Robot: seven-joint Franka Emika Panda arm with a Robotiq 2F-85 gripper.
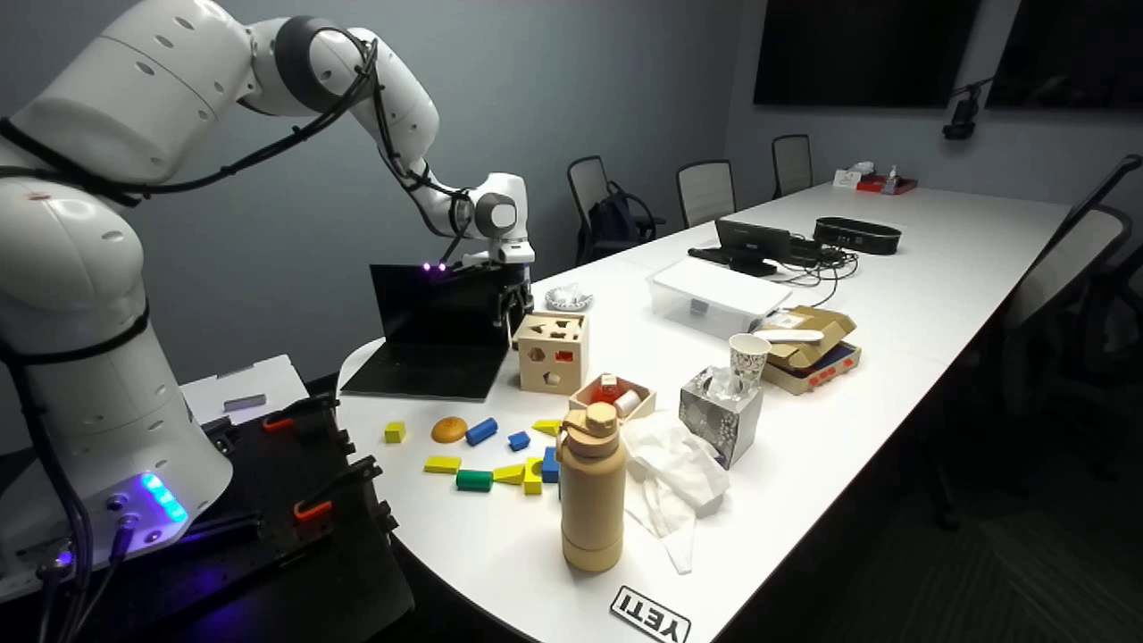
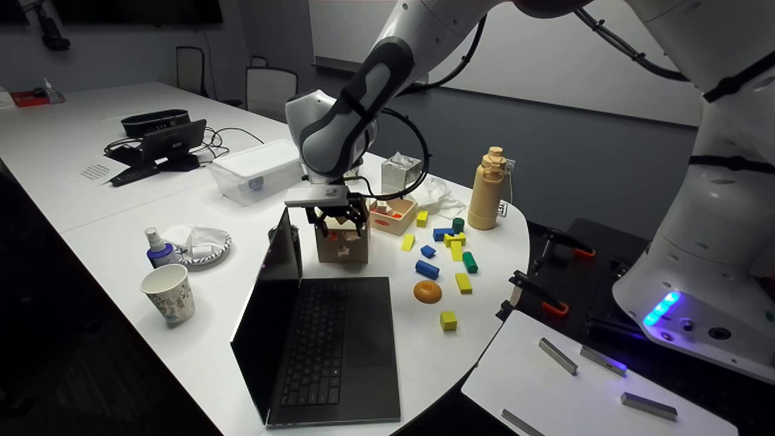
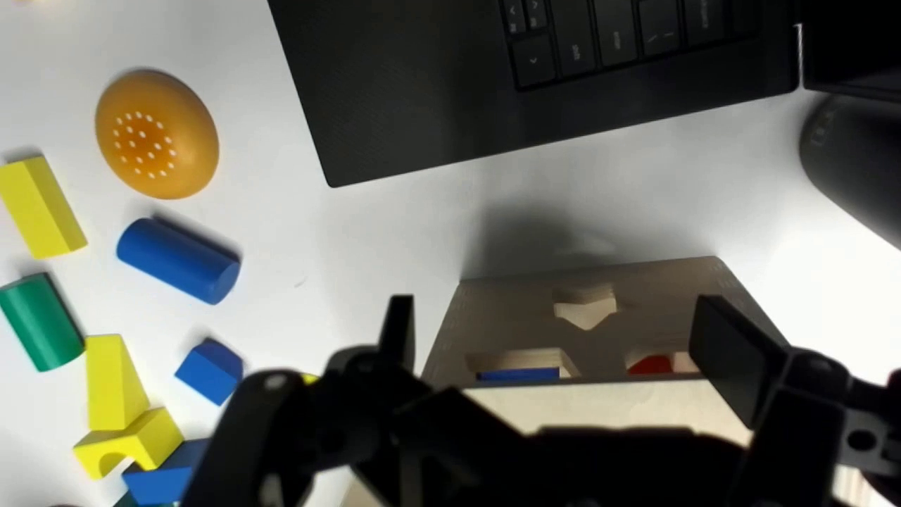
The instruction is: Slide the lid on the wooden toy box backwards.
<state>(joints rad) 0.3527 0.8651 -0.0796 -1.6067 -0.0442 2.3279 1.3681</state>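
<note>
Plainly, the wooden toy box (image 1: pixel 551 364) was stood upright on the white worktop (image 1: pixel 500 545), just beside an unfolded laptop (image 2: pixel 339 363). On top of the box, the lid (image 1: pixel 554 328) was seen as a flat, pale panel with dark cut-outs; whether it was fully seated could not be told. The fingers (image 3: pixel 735 359) were spread wide apart and were positioned by the upper edge of the box on the laptop's side; whether the wood was touched could not be made out. Through holes in the box's side, a red piece (image 3: pixel 651 364) and a blue piece (image 3: pixel 519 374) were glimpsed in the wrist view. Just beside the box, a shallow wooden tray (image 2: pixel 387 227) was partly filled with pieces. Near it were scattered a blue cylinder (image 3: pixel 178 260), a green cylinder (image 3: pixel 41 324), an orange dome (image 3: pixel 156 134) and yellow blocks (image 3: pixel 42 208). A tan bottle (image 1: pixel 593 500) was stood upright, and a silver tissue box (image 1: pixel 717 421) was placed beside a crumpled white sheet (image 1: pixel 665 455).
</note>
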